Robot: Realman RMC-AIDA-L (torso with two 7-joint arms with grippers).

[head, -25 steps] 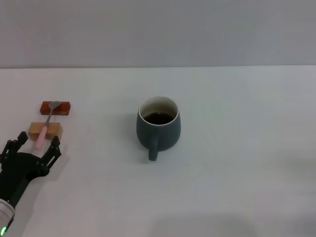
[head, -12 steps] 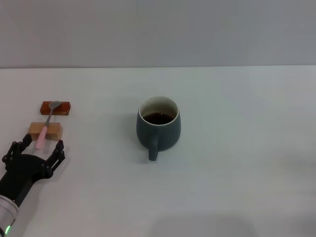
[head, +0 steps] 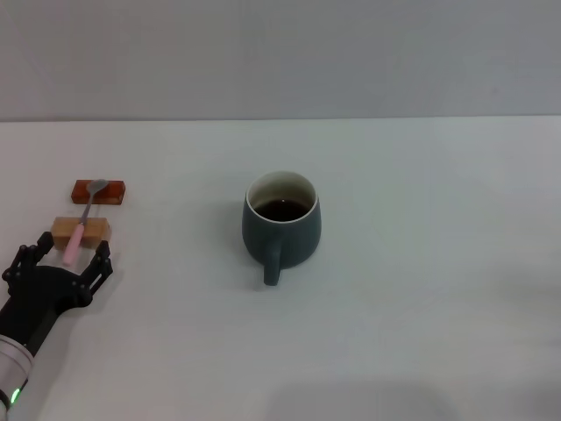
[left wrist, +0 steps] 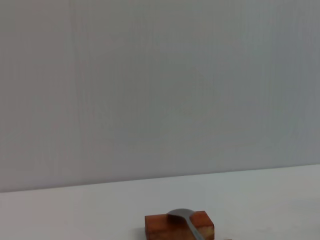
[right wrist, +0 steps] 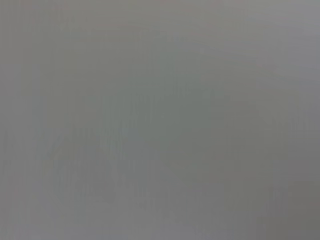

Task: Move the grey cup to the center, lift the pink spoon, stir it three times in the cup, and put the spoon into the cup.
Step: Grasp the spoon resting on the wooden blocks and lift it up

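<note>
The grey cup [head: 280,224] stands near the middle of the white table, handle toward me, with dark liquid inside. The pink spoon [head: 81,224] lies at the far left across two small blocks, its metal bowl on the far reddish-brown block [head: 97,191] and its pink handle on the near tan block [head: 80,231]. My left gripper [head: 61,257] is open, its fingers on either side of the near end of the pink handle, not closed on it. The left wrist view shows the spoon's bowl [left wrist: 186,220] on the reddish-brown block [left wrist: 160,226]. My right gripper is out of view.
The table's far edge meets a plain grey wall [head: 280,53]. The right wrist view shows only a blank grey surface.
My left gripper dipped back slightly half a second ago and has moved forward again toward the spoon's handle end. The cup and spoon have not moved.
</note>
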